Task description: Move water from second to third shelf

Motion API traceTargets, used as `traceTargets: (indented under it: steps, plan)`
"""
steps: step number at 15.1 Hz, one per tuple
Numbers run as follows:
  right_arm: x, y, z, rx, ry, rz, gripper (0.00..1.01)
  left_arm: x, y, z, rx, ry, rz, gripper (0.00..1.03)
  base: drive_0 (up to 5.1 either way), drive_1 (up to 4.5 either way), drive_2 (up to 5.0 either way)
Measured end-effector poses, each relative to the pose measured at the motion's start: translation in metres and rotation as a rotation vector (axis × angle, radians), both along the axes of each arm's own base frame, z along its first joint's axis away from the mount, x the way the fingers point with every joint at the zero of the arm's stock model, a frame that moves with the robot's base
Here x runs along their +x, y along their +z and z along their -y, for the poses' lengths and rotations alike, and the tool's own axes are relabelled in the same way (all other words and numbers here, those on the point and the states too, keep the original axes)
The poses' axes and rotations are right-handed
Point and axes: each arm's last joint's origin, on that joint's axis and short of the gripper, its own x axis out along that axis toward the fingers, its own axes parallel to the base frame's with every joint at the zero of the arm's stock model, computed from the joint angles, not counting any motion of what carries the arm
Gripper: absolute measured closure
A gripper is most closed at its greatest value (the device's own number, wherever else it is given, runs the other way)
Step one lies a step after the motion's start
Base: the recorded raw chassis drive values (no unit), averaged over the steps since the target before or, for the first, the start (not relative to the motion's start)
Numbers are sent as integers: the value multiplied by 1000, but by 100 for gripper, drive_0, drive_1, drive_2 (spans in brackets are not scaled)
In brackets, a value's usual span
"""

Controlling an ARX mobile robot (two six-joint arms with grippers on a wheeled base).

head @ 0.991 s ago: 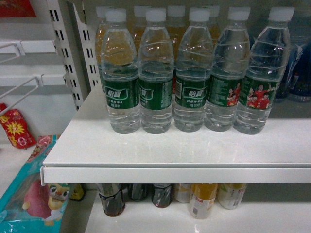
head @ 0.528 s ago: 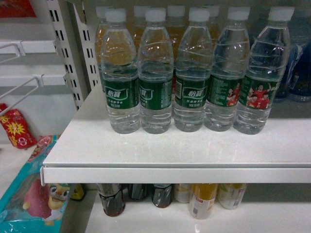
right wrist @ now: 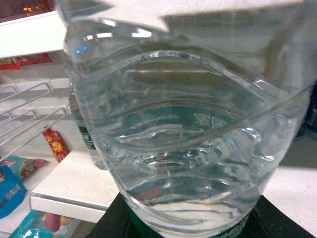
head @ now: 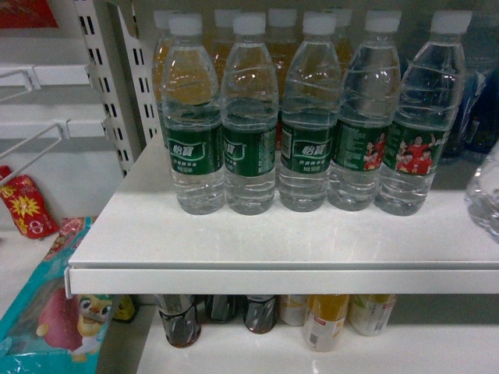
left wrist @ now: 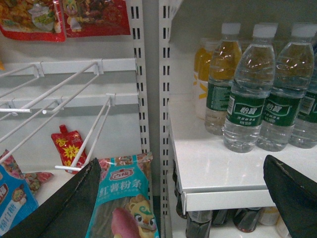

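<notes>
A clear ribbed water bottle [right wrist: 183, 134] fills the right wrist view, and my right gripper [right wrist: 185, 230] is shut on it at its green label, black fingers [right wrist: 111, 225] on either side. In the head view only a clear edge of this bottle [head: 486, 191] shows at the far right, above the white shelf [head: 281, 234]. Several more water bottles [head: 249, 117] with green labels stand in a row on that shelf. My left gripper [left wrist: 183, 166] hangs open and empty before the shelf's left end, its dark fingers [left wrist: 74, 203] wide apart.
Orange juice bottles [head: 282, 39] stand behind the water row. Dark cola bottles [head: 179, 319] and juice bottles [head: 326, 319] sit on the shelf below. Left of the slotted upright [head: 105, 86] are wire hooks [left wrist: 74, 84] and hanging snack bags [head: 51, 312].
A clear bottle has come into the head view at the right edge, above the shelf. The row of bottles on the shelf has not moved.
</notes>
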Motion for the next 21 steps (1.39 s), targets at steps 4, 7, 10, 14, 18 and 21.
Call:
traceTargets:
  steps: [4, 7, 10, 14, 18, 21]
  plan:
    - [21, -31, -41, -51, 82, -10, 64, 0, 0, 0, 0, 0, 0, 5, 0, 0, 0]
    - [47, -40, -66, -73, 110, 15, 64, 0, 0, 0, 0, 0, 0, 5, 0, 0, 0]
    - [74, -55, -87, -121, 110, -31, 64, 0, 0, 0, 0, 0, 0, 5, 0, 0, 0]
    - [89, -60, -105, -154, 139, -61, 64, 0, 0, 0, 0, 0, 0, 5, 0, 0, 0]
    - [105, -68, -113, -165, 97, -97, 64, 0, 0, 0, 0, 0, 0, 5, 0, 0, 0]
    - [111, -74, -107, -184, 64, -139, 64, 0, 0, 0, 0, -1, 0, 5, 0, 0, 0]
